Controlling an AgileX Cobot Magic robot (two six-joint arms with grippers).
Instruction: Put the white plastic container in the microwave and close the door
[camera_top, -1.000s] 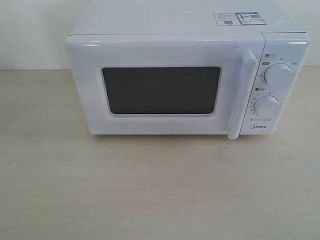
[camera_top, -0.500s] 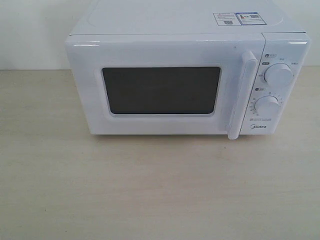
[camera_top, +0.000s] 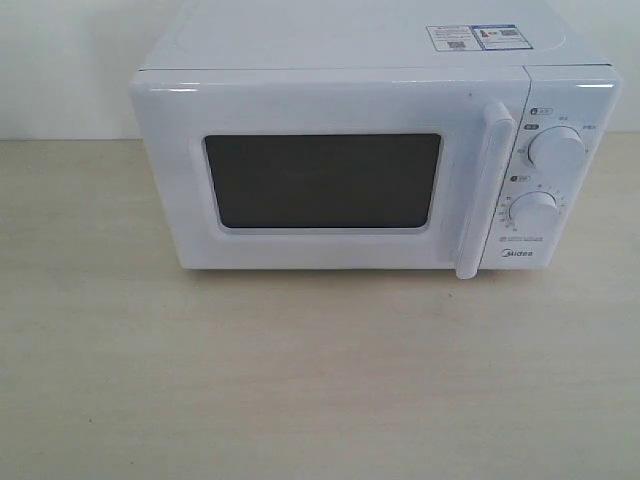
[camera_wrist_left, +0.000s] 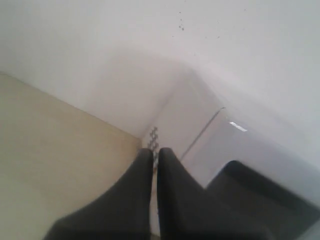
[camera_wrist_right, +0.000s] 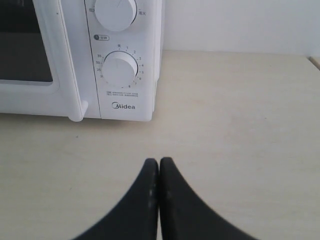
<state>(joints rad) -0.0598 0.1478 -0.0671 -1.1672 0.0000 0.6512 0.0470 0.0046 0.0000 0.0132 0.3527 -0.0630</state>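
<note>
Presently: microwave, door shut, handle at 3 o'clock of window; container unseen, so start or finish unclear; left gripper, right gripper closed, empty; if starting, pull handle.

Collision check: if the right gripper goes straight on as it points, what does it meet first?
Right gripper, shut, aims at the microwave near its dial-side front corner; depth unclear, it might touch the table first.

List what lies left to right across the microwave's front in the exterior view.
Door window → bar handle → control panel with its two dials.
</note>
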